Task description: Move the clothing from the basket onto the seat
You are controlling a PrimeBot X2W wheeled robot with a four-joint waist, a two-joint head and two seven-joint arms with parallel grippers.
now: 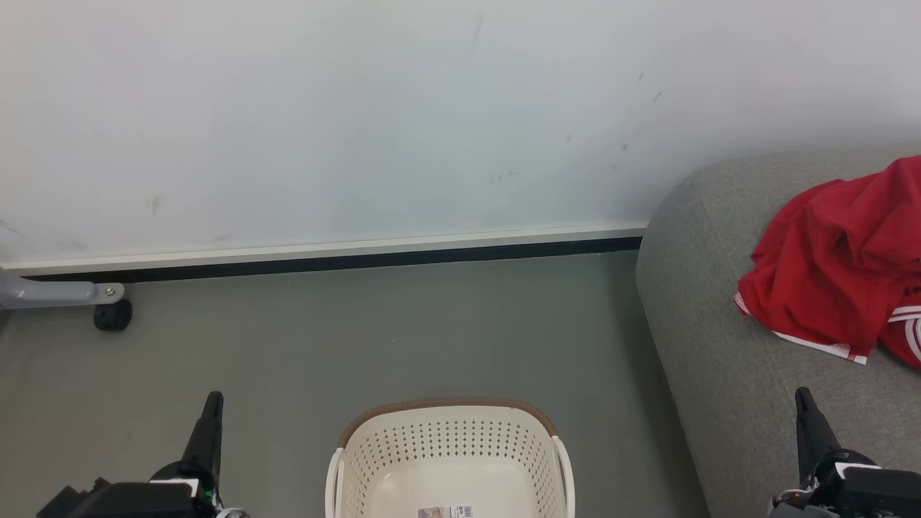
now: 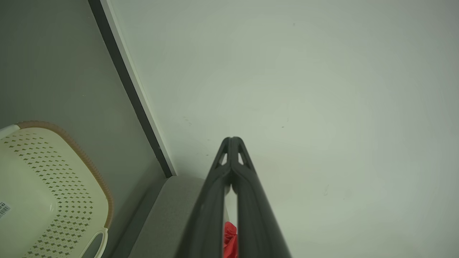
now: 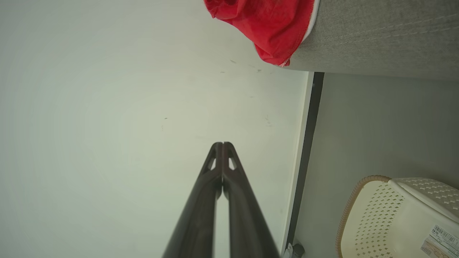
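The red clothing (image 1: 838, 270) with white trim lies bunched on the grey seat (image 1: 712, 302) at the right; it also shows as clothing (image 3: 267, 21) on the seat (image 3: 376, 39), and a red scrap of clothing (image 2: 230, 238) peeks between my left fingers' bases. The cream basket (image 1: 450, 460) stands on the floor at bottom centre, its inside bare but for a paper label. The basket (image 2: 46, 193) and basket (image 3: 398, 218) also appear in the wrist views. My left gripper (image 1: 214, 397) is shut and empty, left of the basket. My right gripper (image 1: 804, 394) is shut and empty over the seat's front.
A pale wall (image 1: 360, 122) with a white and black baseboard (image 1: 324, 257) runs behind the grey floor (image 1: 360, 338). A grey furniture leg with a black caster (image 1: 113, 314) stands at the far left near the wall.
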